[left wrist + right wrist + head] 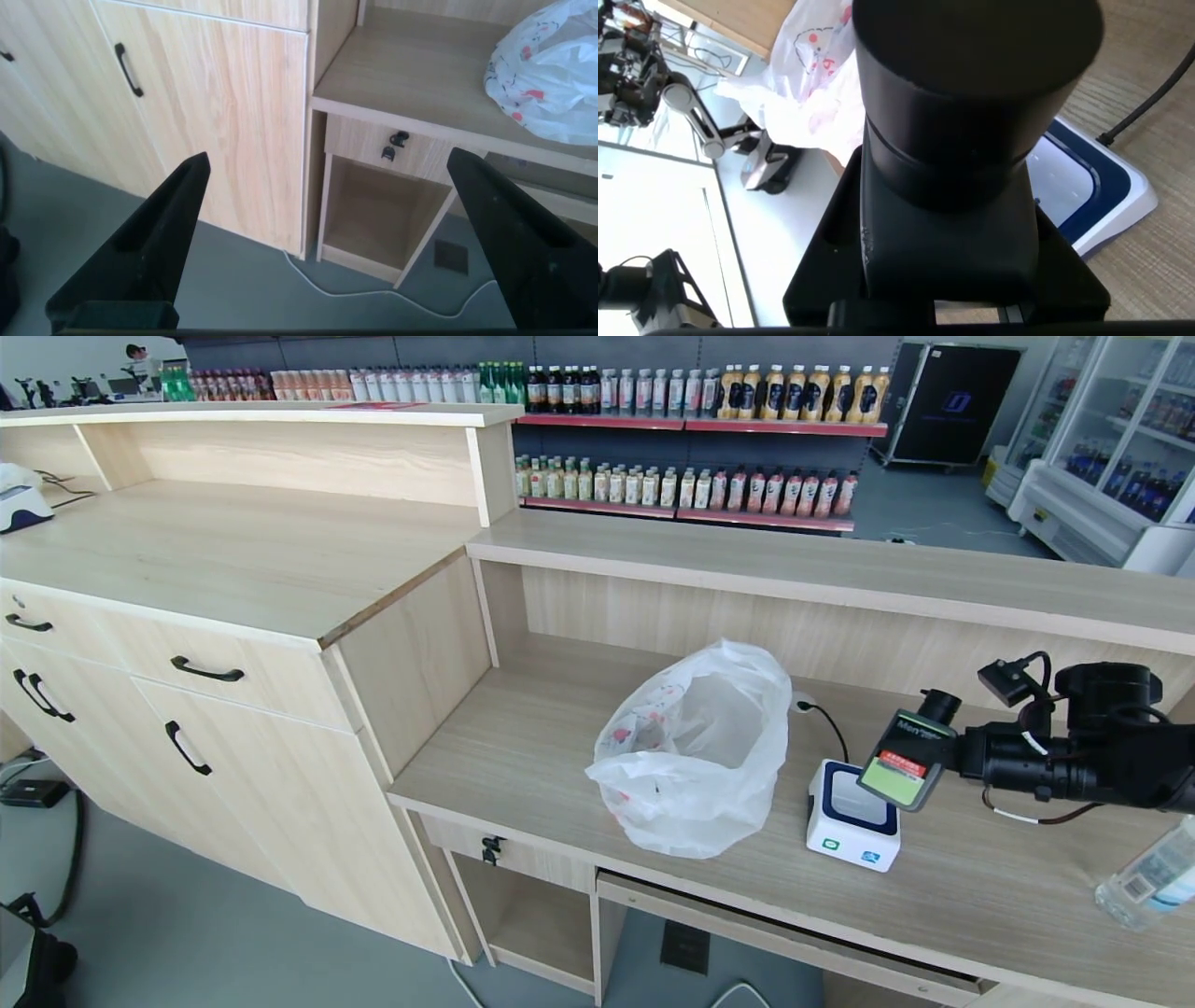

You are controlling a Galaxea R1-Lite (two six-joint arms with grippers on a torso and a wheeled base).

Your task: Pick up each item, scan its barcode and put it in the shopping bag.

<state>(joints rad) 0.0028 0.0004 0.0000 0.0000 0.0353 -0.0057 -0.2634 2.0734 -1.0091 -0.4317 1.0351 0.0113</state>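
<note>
The right end effector (966, 758) is clamped on a dark bottle (907, 761) with a black cap and a green and red label; it holds the bottle tilted in the air just above the barcode scanner (851, 814), apart from it; the scanner, a white box with a dark-framed window on top, stands on the bench (523, 747), its black cable (826, 719) running back toward the rear wall; just beside the scanner, on the robot's left, sits the white plastic shopping bag (695, 747) with its mouth open; a clear plastic bottle (1148, 877) stands on the bench near the right edge; the left end effector (329, 159) hangs low with its fingers wide apart, holding nothing, in front of the cabinet door (234, 112) and the open compartment under the bench.
</note>
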